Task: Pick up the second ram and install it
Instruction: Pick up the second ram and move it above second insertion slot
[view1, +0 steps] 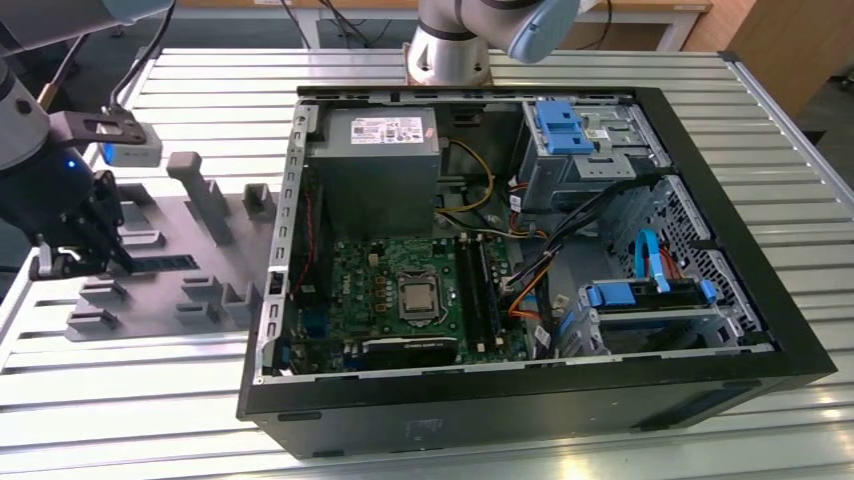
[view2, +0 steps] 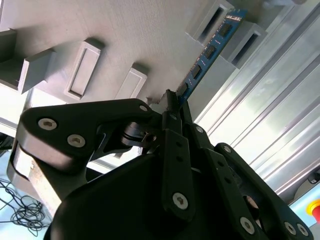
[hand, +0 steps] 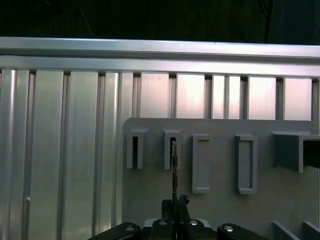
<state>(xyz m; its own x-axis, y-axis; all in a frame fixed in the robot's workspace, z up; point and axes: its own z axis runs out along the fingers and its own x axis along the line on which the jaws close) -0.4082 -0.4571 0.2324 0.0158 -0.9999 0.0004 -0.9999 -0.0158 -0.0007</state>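
Gripper (view2: 172, 102): black, two-finger, closed narrow on one end of item below; the grip shows in both wrist views.

Item: second ram (view2: 210, 50), a long narrow flat blue circuit-board stick w/ row of small dark chips.

Location: over the grey plastic tray (hand: 220, 210), which has raised blocks and sits on the ribbed metal surface (view1: 134, 400) at the exterior view's left. It's well apart from the open black computer case (view1: 534, 400). Free end of the stick is in the air, clear of the tray's slotted blocks.

Orientation: stands on its long edge w/ flat faces upright, so the first wrist view (hand: 173, 165) catches it edge-on as a thin line. Long axis approx. level and parallel to the tray face. In the exterior view (view1: 160, 262) it runs left-right, gripped end toward that view's left, free end pointing toward the case. Chip face shows in the second wrist view.

Status (est.):
- Grasp: made.
- Lift off tray: done.
- Carry to case: not done.
- Seating in the dark memory slots (view1: 474, 290) beside the CPU socket on the large green motherboard (view1: 374, 285): not done.
- Can't tell if any slot already holds a stick.
- Overall: early stage, most of the job left.
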